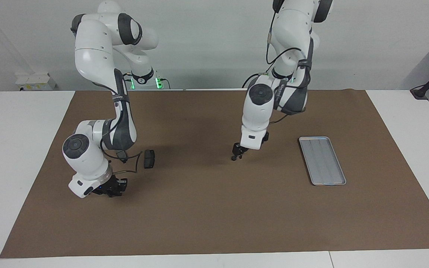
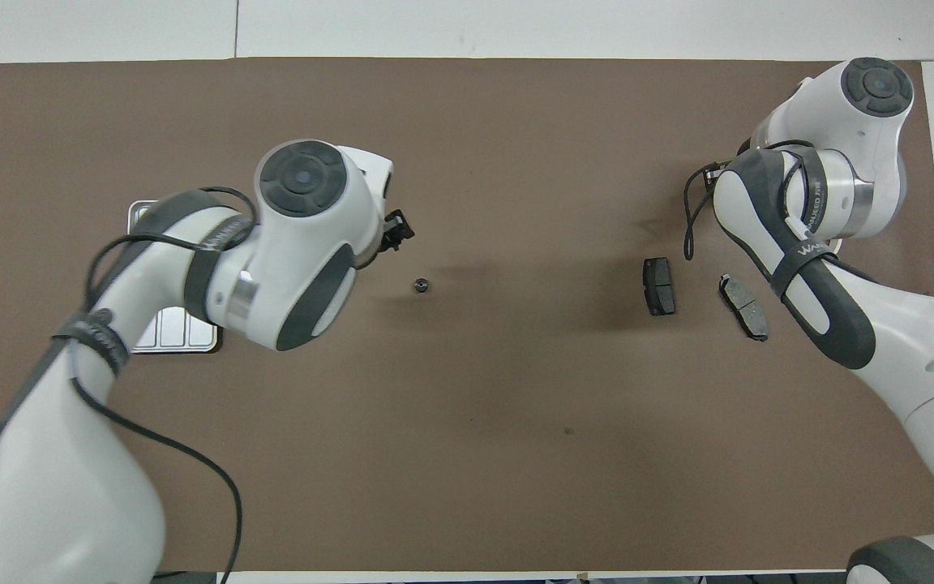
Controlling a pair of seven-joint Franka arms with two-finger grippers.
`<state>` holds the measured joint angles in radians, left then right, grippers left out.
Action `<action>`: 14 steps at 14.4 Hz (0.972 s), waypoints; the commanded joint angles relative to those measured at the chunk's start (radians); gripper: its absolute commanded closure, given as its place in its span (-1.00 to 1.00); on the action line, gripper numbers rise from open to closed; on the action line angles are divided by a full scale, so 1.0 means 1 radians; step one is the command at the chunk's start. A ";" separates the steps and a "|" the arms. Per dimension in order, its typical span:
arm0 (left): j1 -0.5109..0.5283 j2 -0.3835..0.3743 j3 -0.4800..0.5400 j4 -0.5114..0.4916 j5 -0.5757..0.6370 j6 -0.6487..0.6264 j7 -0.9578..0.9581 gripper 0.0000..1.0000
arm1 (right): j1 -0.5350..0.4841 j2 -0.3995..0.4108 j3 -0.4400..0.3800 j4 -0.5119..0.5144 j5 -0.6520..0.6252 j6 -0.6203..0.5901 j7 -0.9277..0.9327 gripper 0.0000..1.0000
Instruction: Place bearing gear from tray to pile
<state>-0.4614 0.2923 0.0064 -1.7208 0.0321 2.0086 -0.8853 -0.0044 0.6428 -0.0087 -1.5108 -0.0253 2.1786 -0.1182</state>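
Note:
The bearing gear point(image 2: 421, 285), a small dark ring, lies loose on the brown mat point(image 2: 467, 454), about midway between the tray and the pile; it also shows as a dark speck point(image 1: 233, 159). My left gripper point(image 1: 239, 151) hangs open just above it, toward the tray, and holds nothing. The ribbed silver tray point(image 1: 322, 160) is bare, and my left arm covers most of it from overhead, where only part of the tray shows. The pile shows two dark brake pads point(image 2: 659, 285) point(image 2: 744, 306). My right gripper point(image 1: 116, 187) is low over the mat beside them.
The mat covers most of the white table point(image 1: 13, 149). One pad point(image 1: 149, 159) stands clear of my right arm, whose cable loops in front of the other pad point(image 1: 120, 153). The overhead view hides my right gripper under its own arm.

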 commanded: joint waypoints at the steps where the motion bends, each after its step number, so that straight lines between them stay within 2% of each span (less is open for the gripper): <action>1: 0.159 -0.162 -0.008 -0.048 0.011 -0.138 0.219 -1.00 | 0.013 -0.046 0.007 -0.019 0.004 -0.038 0.017 -1.00; 4: 0.285 -0.269 -0.008 -0.056 0.006 -0.258 0.440 -1.00 | 0.118 -0.118 0.006 0.012 0.001 -0.196 0.203 -1.00; 7: 0.346 -0.305 -0.008 -0.059 0.006 -0.312 0.552 -1.00 | 0.259 -0.149 0.015 0.081 0.007 -0.318 0.513 -1.00; 10: 0.406 -0.306 -0.037 -0.075 -0.012 -0.303 0.598 -1.00 | 0.438 -0.150 0.015 0.092 0.011 -0.296 0.875 -1.00; 14: 0.448 -0.306 -0.060 -0.074 -0.015 -0.300 0.617 -1.00 | 0.607 -0.121 0.015 0.092 0.010 -0.238 1.122 -1.00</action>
<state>-0.0470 0.0022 -0.0319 -1.7783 0.0266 1.7032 -0.2914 0.5654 0.4934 0.0135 -1.4269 -0.0207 1.9052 0.9231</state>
